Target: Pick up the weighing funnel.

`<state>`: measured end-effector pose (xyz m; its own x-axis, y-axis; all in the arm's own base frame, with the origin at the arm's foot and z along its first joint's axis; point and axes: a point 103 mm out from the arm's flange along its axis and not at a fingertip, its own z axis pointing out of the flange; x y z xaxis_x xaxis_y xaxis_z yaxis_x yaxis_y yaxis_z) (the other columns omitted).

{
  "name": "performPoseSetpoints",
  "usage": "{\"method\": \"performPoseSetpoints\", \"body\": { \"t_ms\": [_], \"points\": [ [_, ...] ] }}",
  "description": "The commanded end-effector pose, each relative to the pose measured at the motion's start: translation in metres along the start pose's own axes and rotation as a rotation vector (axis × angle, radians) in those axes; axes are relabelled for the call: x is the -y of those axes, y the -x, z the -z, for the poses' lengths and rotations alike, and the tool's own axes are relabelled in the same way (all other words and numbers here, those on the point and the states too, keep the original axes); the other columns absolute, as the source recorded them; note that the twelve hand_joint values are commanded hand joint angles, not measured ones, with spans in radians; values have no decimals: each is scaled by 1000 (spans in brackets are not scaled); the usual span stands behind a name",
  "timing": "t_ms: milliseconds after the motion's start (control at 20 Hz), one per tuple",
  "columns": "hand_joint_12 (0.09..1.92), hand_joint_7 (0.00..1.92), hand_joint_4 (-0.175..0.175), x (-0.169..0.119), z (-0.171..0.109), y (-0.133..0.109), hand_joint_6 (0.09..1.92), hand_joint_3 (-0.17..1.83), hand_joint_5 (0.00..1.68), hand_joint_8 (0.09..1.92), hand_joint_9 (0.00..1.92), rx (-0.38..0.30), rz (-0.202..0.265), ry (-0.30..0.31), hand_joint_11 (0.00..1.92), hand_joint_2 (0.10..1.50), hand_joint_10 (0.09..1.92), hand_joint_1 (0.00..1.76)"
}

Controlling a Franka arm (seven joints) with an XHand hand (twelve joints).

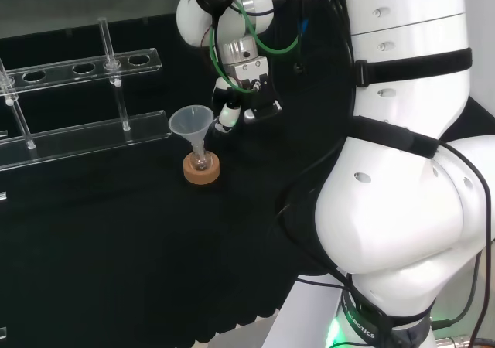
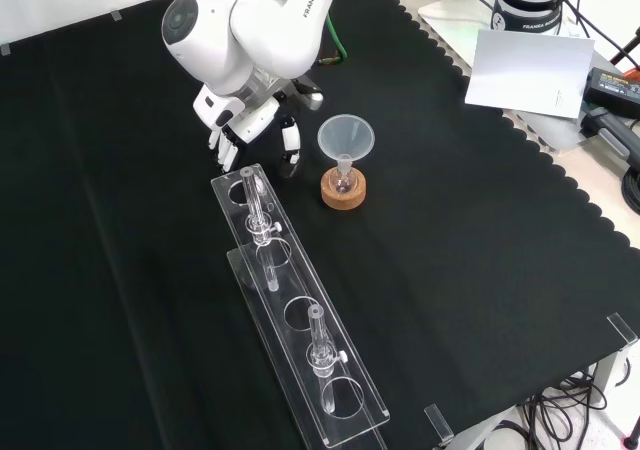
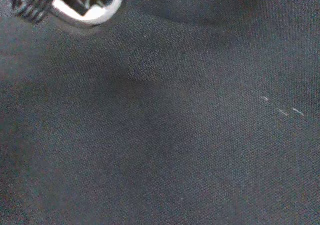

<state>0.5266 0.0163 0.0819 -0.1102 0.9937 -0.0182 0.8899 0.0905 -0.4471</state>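
front view | hand [image 2: 250, 120] low over the worktop [image 2: 120, 270] at 9 o'clock of the funnel [image 2: 345, 138] | fingers [image 2: 290, 156] hang relaxed and apart, pointing down, holding nothing we can see, we judge to reach a flat-lying piece | wrist view: faint glints [image 3: 281, 111] on the worktop; whether they are the weighing funnel we cannot tell

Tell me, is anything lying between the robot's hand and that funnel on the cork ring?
No. In the front view, the stretch between the hand and the funnel is bare black cloth.
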Motion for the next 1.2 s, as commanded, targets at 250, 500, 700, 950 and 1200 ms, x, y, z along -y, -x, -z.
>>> {"method": "performPoseSetpoints", "body": {
  "t_ms": [250, 500, 700, 950, 1200],
  "points": [
    [1275, 534, 12, -5, -1, 4, 580, 519, 682, 656, 768, 41, -19, 16, 485, 591, 486, 951],
    [1273, 540, 22, -6, -3, 5, 610, 521, 713, 659, 774, 66, -3, 12, 492, 592, 488, 957],
    [1272, 541, 30, -6, -2, 4, 628, 523, 737, 659, 779, 86, 3, 15, 497, 592, 489, 960],
    [1270, 537, 32, -6, 0, 14, 639, 524, 741, 659, 781, 75, 16, 23, 502, 592, 489, 962],
    [1268, 535, 30, -8, 0, 13, 643, 526, 732, 660, 782, 70, 12, 24, 508, 592, 488, 962]
  ]
}}
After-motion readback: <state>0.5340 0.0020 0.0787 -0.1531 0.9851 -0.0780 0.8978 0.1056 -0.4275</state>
